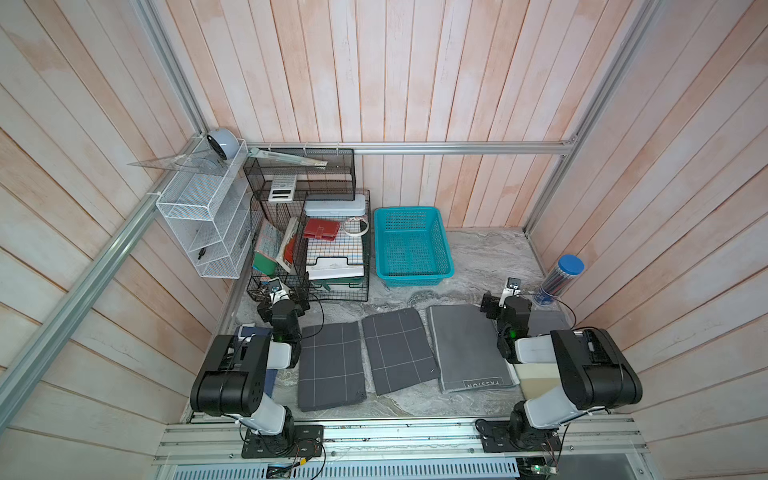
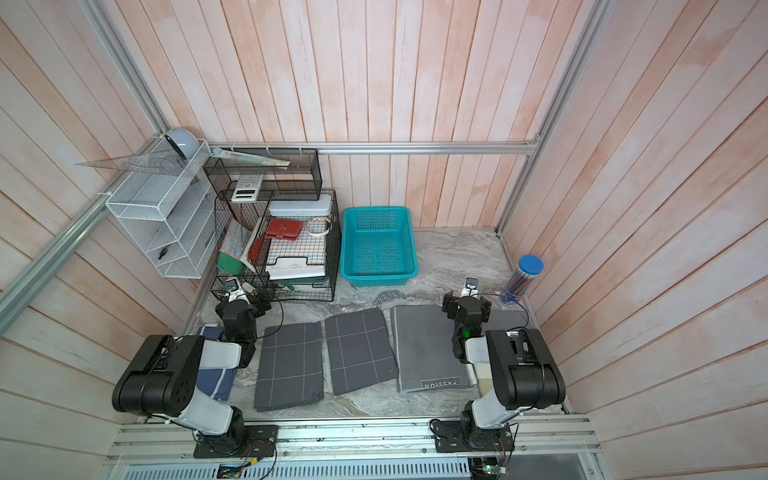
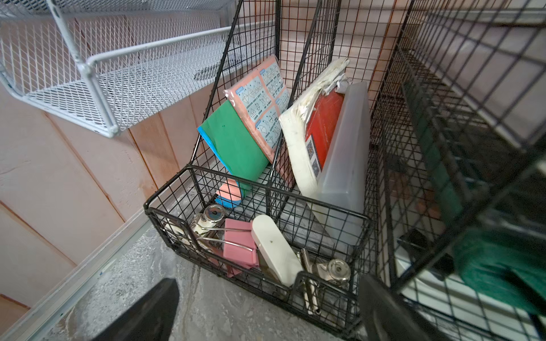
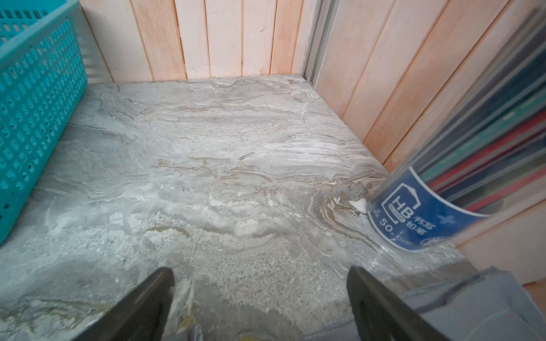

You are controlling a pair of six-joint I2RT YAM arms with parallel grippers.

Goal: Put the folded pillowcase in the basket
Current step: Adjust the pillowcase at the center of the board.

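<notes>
On marbled tabletop (image 1: 478, 257), latticed plastic basket (image 1: 415, 277), flat checked pillowcases (image 1: 397, 351)

Left arm (image 1: 232, 374): is sitting folded, upper link leaning back over its base, forearm reaching forward in both top views.
Left wrist (image 1: 284, 320): is pointing forward and slightly down, its camera (image 1: 275, 286) standing on top.
Left gripper (image 3: 263, 313): is holding its jaws wide apart, nothing between them; both dark fingers (image 3: 147, 310) are showing in the wrist view.
Right arm (image 1: 590, 365): is mirroring that fold, elbow raised, forearm stretching forward.
Right wrist (image 1: 513, 311): is tilting forward and down.
Right gripper (image 4: 260, 307): is standing fully spread and gripping nothing, fingers (image 4: 381, 307) well apart.
</notes>
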